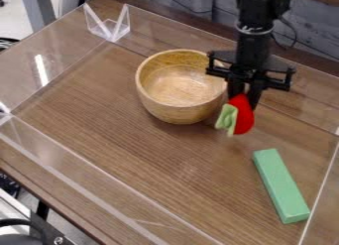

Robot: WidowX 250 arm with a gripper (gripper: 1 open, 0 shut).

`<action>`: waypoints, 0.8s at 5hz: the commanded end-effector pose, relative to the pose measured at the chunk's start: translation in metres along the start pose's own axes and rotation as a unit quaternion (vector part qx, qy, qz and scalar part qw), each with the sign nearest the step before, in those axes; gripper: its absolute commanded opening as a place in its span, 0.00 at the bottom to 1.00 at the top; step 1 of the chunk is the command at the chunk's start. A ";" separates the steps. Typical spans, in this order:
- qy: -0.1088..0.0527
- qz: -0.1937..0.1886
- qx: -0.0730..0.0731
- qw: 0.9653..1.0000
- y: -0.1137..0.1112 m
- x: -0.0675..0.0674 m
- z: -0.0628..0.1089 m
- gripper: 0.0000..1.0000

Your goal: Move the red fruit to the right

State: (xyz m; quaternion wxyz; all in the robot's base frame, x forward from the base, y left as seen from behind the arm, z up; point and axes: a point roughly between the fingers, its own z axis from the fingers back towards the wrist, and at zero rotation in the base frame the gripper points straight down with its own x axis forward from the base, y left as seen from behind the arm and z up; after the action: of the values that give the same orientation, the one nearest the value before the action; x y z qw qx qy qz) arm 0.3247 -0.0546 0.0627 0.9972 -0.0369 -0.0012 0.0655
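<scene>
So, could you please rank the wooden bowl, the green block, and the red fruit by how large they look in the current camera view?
1. wooden bowl
2. green block
3. red fruit, partly hidden by the gripper but still clearly smallest

fingertips hidden behind red fruit point(243, 116), bowl's point(181, 86) far-right rim (partly) covered
</scene>
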 end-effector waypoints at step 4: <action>-0.022 -0.053 -0.017 0.998 0.002 0.016 0.013 0.00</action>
State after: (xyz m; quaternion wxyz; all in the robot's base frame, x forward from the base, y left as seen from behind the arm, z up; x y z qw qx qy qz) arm 0.3290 -0.0468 0.0567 0.9987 -0.0463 0.0065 0.0195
